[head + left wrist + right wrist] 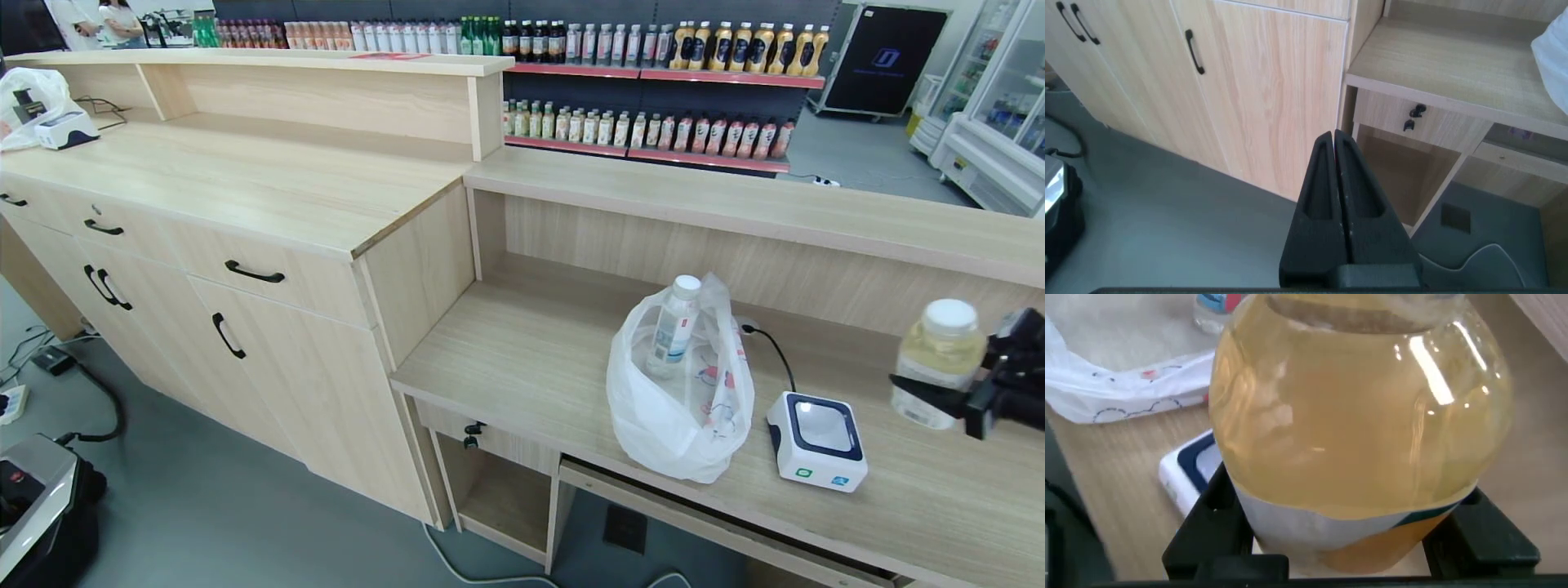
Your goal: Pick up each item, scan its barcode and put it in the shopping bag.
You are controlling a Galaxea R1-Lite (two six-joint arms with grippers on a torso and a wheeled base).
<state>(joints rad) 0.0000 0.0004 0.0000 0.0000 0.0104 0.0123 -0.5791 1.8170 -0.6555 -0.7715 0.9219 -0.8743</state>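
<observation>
Your right claw [939, 394] is clamped on the lower body of a white-capped bottle of pale yellow drink [939, 347]. The bottle is upright and appears to be held just above the worktop [531, 351], at the far right of the lower desk. The grip sits low, across the label band, so the fingers may be covering part of the barcode; the code itself cannot be made out. The arm comes in from the right at about bottle height, wrist roughly level, with the claw pointing toward the scanner [816, 439]. The scanner lies near the bottle on its left with its window facing up, a sensible staging for a scan that looks not yet made. Close beside the scanner on its left, the white shopping bag [678, 416] stands open with a clear water bottle [673, 327] already inside. Your left claw [1335, 196], fingers pressed together on nothing, hangs low over the grey floor [1151, 220] before the cabinet doors [1274, 90], out of the way.
</observation>
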